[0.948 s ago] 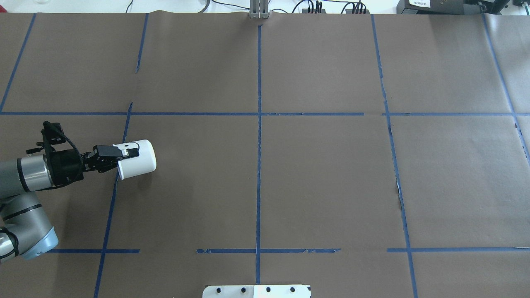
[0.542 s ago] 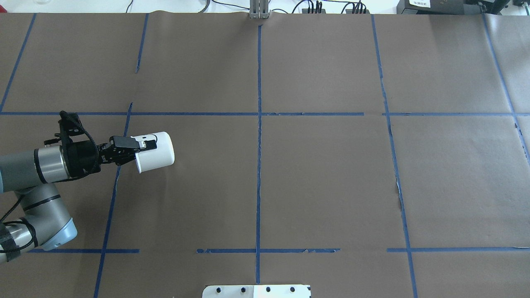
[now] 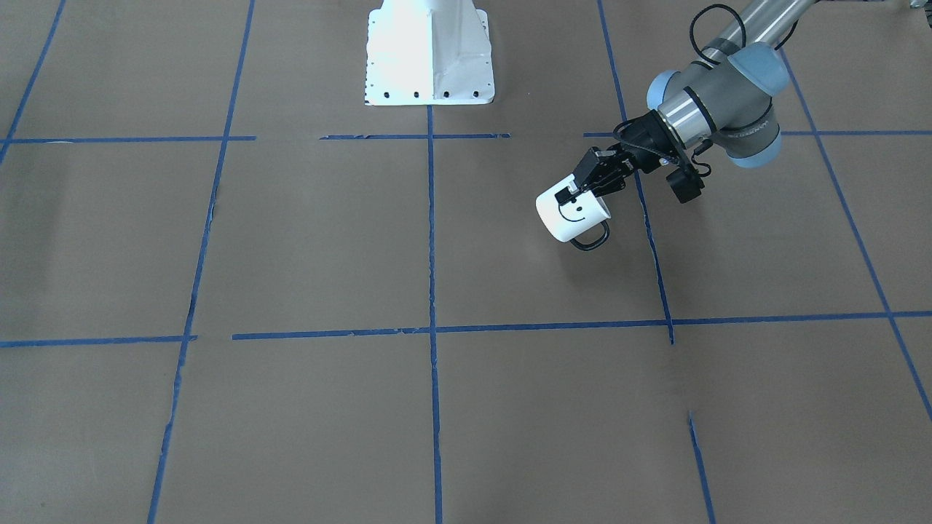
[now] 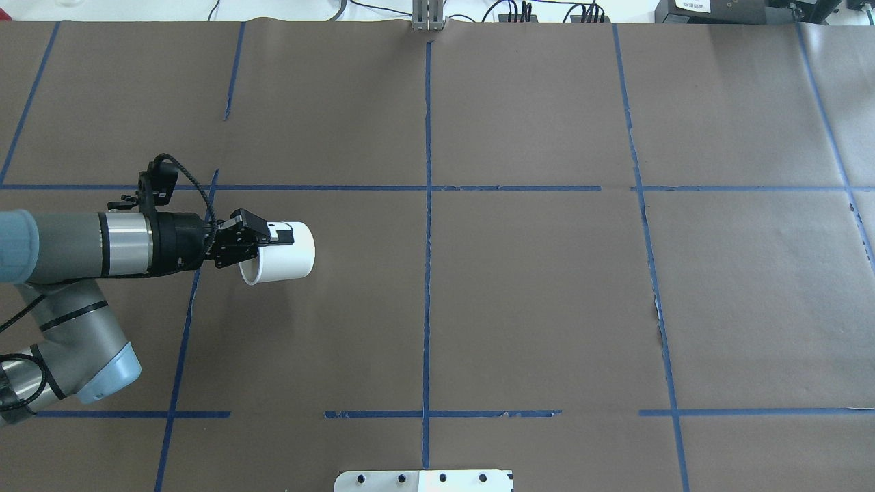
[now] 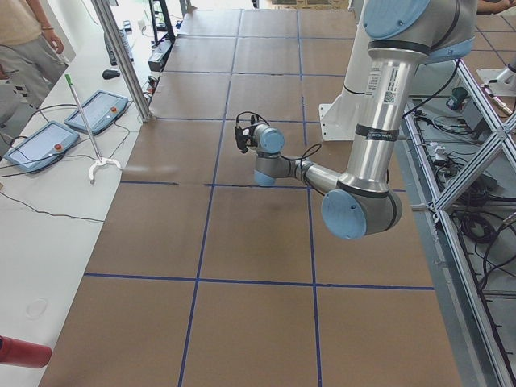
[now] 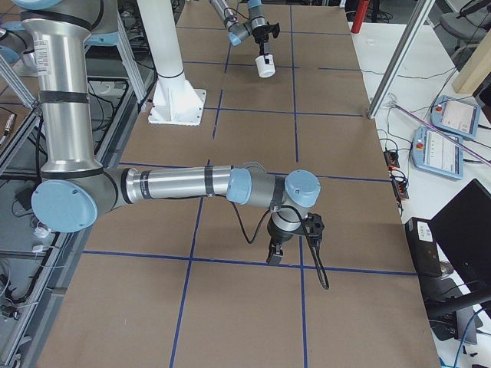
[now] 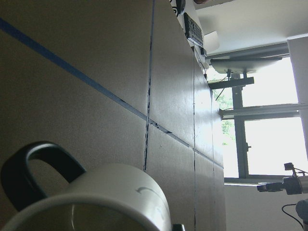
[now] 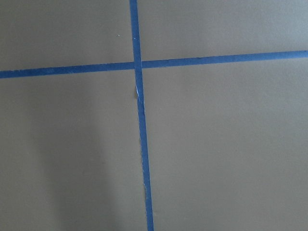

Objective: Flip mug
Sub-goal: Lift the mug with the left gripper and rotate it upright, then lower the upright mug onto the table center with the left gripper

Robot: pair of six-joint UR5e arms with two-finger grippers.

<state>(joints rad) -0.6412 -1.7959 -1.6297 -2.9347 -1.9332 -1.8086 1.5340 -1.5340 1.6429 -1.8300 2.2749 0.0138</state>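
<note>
Left gripper [image 4: 272, 239] clamped on the mug [image 4: 284, 260] rim, mug held above the bench [image 4: 533, 307] left half, long axis near-horizontal, mouth toward the gripper, base toward the right edge (right gripper [image 6: 273, 253] well apart, empty, open or closed can't tell).

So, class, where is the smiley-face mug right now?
In the overhead view the mug is on the left side, held tilted by its rim in the left gripper, just right of a blue tape line.
</note>
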